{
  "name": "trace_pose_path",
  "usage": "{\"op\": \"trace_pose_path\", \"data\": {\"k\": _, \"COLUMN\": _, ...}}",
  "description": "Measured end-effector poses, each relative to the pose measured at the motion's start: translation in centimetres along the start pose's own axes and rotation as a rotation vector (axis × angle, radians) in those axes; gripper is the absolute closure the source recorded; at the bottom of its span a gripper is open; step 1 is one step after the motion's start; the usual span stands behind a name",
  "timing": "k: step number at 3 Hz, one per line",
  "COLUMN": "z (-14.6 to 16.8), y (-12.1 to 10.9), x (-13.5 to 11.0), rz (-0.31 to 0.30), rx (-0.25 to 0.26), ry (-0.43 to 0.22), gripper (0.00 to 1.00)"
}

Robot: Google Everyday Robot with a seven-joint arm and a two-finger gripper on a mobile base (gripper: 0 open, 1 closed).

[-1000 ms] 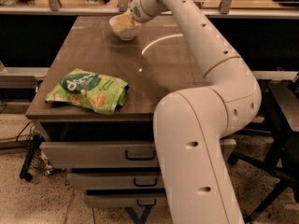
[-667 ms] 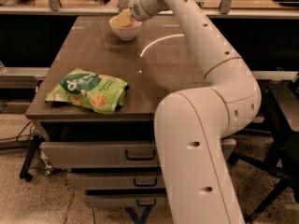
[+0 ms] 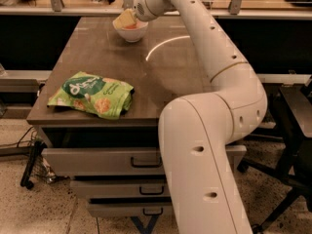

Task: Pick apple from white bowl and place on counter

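arm (image 3: 214,130): big white arm filling the right-centre of the view. The fat lower segment stands in front of the drawers. It bends at a rounded elbow by the tabletop's right edge. From there a slimmer link runs up and to the left across the tabletop toward the far end.
wrist (image 3: 151,4): round white housing just right of the bowl and above it, angled down-left.
pincer (image 3: 125,19): at the far end of the tabletop, dipped into the top of the white bowl from the upper right. Its pale yellowish tip sits over the bowl's left side.
pincer state: part open, but I can't tell from here whether it's clamped on anything.
apple (image 3: 132,27): in the white bowl. Only a sliver of orange-red shows under the pincer, and I can't tell if they touch.
white bowl (image 3: 130,35): upright on the tabletop at the far end, left of centre.
tabletop (image 3: 161,82): glossy grey-brown, with a curved glare streak to the right of the bowl.
snack bag (image 3: 92,94): green, lying flat at the near-left corner, well apart from the bowl.
drawers (image 3: 97,160): grey with dark handles, stacked under the tabletop. The arm hides their right part.
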State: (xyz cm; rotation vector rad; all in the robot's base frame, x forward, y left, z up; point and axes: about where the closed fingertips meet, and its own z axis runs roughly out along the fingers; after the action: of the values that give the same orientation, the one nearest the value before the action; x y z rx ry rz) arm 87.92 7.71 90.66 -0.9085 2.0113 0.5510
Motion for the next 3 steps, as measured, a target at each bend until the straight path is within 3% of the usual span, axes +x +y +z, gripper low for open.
{"op": "trace_pose_path", "data": {"k": 3, "z": 0.1, "y": -3.0, "x": 0.3, "rz": 0.077, "rx": 0.128, "ry": 0.023, "gripper": 0.35}}
